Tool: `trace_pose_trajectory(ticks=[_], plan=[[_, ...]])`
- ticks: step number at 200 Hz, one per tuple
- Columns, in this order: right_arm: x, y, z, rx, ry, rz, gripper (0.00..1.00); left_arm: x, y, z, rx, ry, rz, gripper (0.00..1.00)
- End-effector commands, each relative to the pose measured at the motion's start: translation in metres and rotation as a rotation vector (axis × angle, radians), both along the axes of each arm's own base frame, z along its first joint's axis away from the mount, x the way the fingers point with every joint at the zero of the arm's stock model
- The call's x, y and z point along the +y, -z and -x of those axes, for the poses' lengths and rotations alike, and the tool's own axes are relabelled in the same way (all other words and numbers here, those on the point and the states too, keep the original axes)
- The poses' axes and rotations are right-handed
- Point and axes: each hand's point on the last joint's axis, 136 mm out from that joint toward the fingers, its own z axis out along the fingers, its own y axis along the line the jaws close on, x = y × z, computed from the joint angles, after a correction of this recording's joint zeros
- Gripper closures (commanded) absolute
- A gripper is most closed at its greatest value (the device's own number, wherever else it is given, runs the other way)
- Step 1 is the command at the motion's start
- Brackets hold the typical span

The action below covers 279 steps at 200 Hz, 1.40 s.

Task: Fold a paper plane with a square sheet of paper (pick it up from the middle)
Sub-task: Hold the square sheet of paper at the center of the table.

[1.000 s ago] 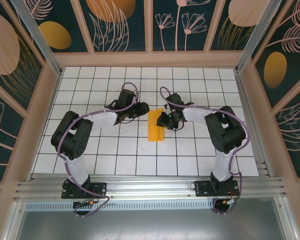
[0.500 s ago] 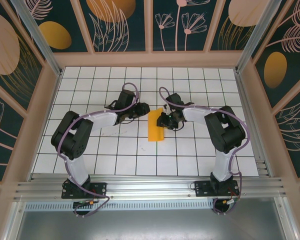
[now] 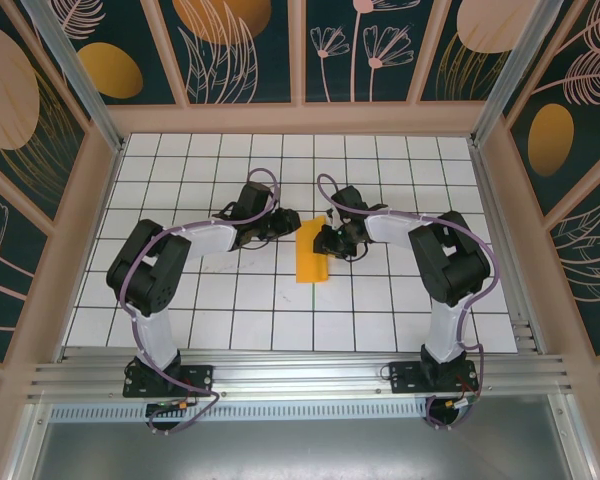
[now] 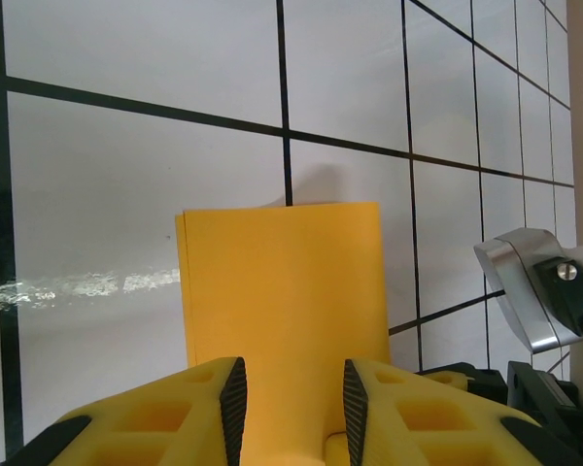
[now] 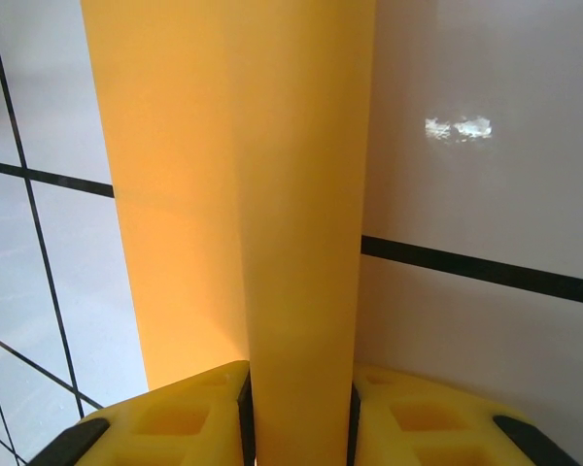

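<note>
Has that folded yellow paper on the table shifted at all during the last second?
No. Seen from above, the paper lies across the same black grid lines of the table as a second ago, with its ends at the same tiles.

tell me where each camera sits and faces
Top external: above and behind the bases, looking down on the table; both arms show, left end effector and right end effector flanking the paper.
Left wrist: on the left arm, facing down; its yellow fingers frame the paper.
Right wrist: on the right arm, facing down; its fingers straddle the paper.
Shared: every view has the paper.
</note>
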Motion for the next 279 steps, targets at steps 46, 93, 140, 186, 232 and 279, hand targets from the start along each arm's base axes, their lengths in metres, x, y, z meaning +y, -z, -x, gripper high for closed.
trace_pose_trajectory(ticks=[46, 93, 140, 186, 232, 279], plan=[[-0.033, 0.046, 0.016, 0.085, 0.008, 0.179, 0.68, -0.006, 0.011, 0.001, 0.029, 0.027, 0.021, 0.66], [-0.033, 0.048, 0.016, 0.086, 0.001, 0.189, 0.67, -0.007, 0.011, 0.002, 0.032, 0.035, 0.026, 0.66], [-0.034, 0.051, 0.017, 0.089, -0.003, 0.199, 0.68, -0.012, 0.015, 0.005, 0.046, 0.058, 0.036, 0.70], [-0.034, 0.052, 0.017, 0.091, -0.001, 0.202, 0.68, -0.021, 0.020, 0.010, 0.066, 0.091, 0.046, 0.72], [-0.034, 0.053, 0.017, 0.095, 0.000, 0.201, 0.68, -0.023, 0.026, 0.013, 0.089, 0.098, 0.051, 0.75], [-0.034, 0.055, 0.018, 0.100, 0.001, 0.204, 0.68, -0.028, 0.031, 0.017, 0.104, 0.123, 0.055, 0.78]])
